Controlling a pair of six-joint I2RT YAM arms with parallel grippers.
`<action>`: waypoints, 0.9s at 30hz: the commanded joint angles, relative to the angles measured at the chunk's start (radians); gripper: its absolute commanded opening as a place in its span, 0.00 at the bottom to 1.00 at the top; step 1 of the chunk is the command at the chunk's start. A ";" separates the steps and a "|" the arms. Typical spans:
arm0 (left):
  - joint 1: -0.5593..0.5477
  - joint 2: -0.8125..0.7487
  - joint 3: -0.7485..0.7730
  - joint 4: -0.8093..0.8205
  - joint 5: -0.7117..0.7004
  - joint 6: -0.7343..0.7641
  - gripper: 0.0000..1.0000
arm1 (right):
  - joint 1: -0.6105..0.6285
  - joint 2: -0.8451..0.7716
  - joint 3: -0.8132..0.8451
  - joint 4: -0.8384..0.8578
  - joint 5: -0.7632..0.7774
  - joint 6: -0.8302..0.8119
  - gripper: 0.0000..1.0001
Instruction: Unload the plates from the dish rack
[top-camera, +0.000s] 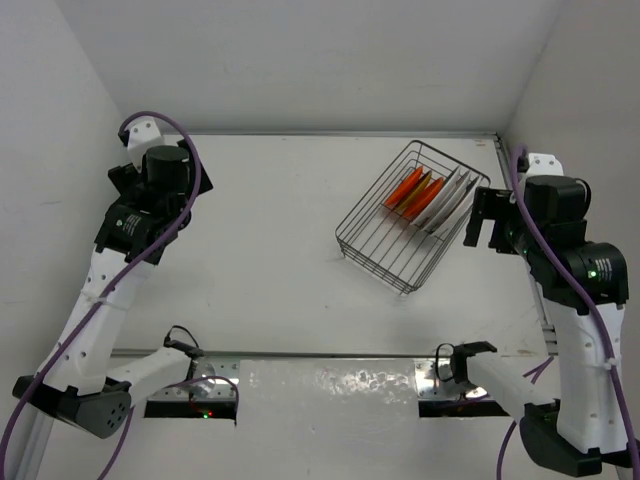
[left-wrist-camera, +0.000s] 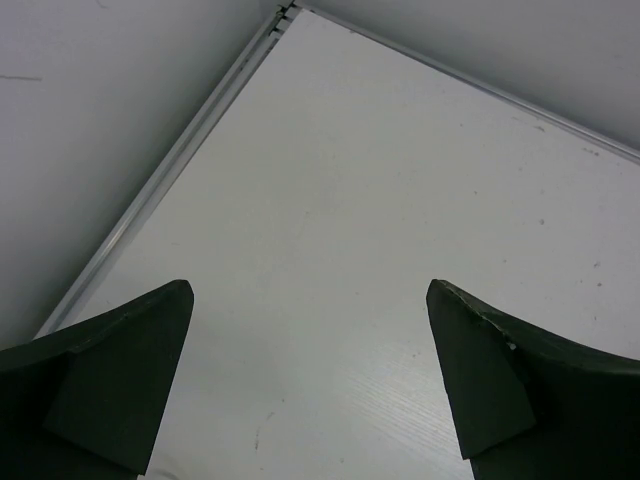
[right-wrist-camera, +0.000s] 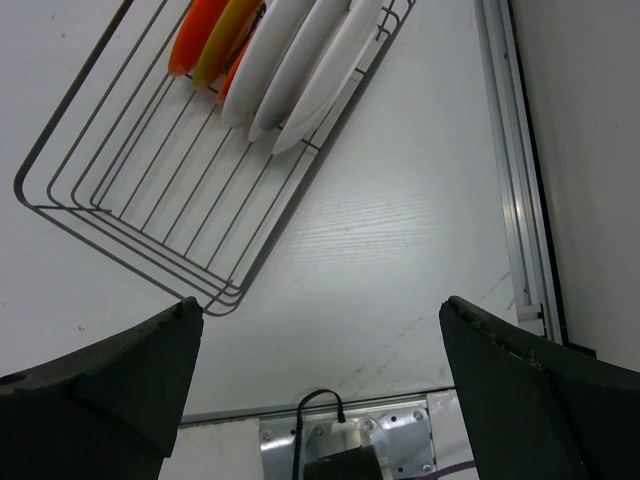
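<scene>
- Right gripper (right-wrist-camera: 318, 310) hangs above the table (top-camera: 270, 230) with its jaws spread wide and nothing between them; both dark fingers (right-wrist-camera: 120, 380) frame bare white tabletop in the right wrist view.
- The dish rack (top-camera: 412, 215), a dark wire basket, sits at an angle on the far right part of the table; from above, the right gripper is just beside the rack's right-hand end; in the right wrist view the rack lies ahead and to the left of the fingers, its near corner close to the left finger's tip, and whether they touch cannot be told.
- The plates stand on edge, packed together at the rack's far end; the orange plates (top-camera: 408, 187) are on the side away from the right gripper and three white plates (top-camera: 445, 200) are on the side nearer to it; the rest of the rack's wire floor is bare.
- Left gripper (left-wrist-camera: 308, 290) is likewise opened wide and holds nothing; it looks down on the table's far left corner, well apart from the rack.
- White table with a faint wood grain; a pale metal rail (right-wrist-camera: 510, 150) runs along its edges; plain white walls close in on three sides; purple cables (top-camera: 160, 125) loop along both white arms; a small green light (top-camera: 592, 268) glows on the right arm.
</scene>
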 joint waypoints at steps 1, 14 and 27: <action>-0.006 0.003 0.007 0.018 -0.017 0.004 1.00 | 0.000 -0.016 -0.002 0.020 0.012 0.023 0.99; -0.007 0.020 0.011 0.018 -0.021 0.006 1.00 | 0.000 0.117 0.002 0.138 -0.042 0.123 0.99; -0.007 0.038 -0.018 0.020 0.127 0.024 1.00 | -0.008 0.656 0.300 0.134 0.412 0.359 0.84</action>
